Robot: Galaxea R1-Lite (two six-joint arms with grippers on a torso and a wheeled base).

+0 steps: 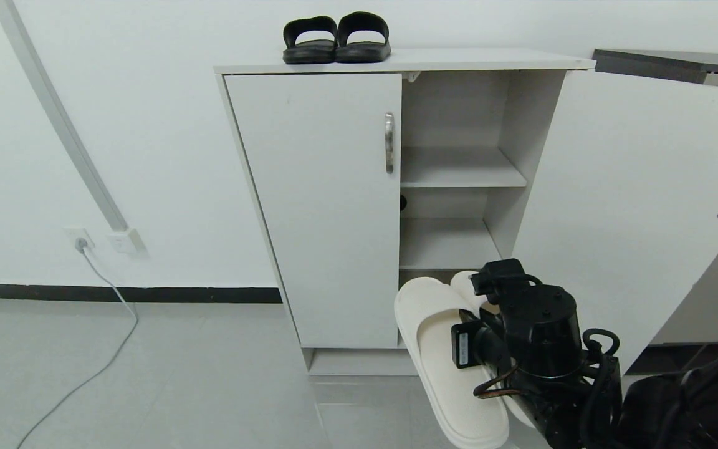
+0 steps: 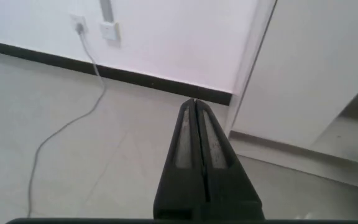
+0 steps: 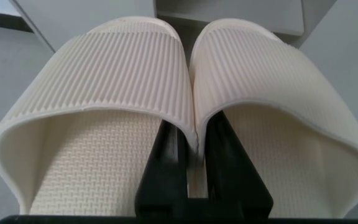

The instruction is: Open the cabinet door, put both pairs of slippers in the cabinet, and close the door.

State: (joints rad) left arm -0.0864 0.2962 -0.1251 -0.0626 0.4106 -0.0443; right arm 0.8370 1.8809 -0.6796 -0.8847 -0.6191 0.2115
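A white cabinet (image 1: 315, 206) stands against the wall with its right door (image 1: 633, 206) swung open and its left door shut, handle (image 1: 389, 142) at the edge. Bare shelves (image 1: 459, 168) show inside. A pair of black slippers (image 1: 336, 40) rests on the cabinet top. My right gripper (image 3: 194, 155) is shut on the pair of white slippers (image 3: 185, 81), pinching their inner strap edges together. It holds the white slippers (image 1: 440, 349) low in front of the open compartment, toes toward it. My left gripper (image 2: 196, 143) is shut with nothing in it, above the floor beside the cabinet base.
On the left, a wall socket (image 1: 80, 242) feeds a cable (image 1: 110, 349) that trails across the grey floor. A grey-topped unit (image 1: 677, 62) sits behind the open door at right. The open door juts out toward me on the right side.
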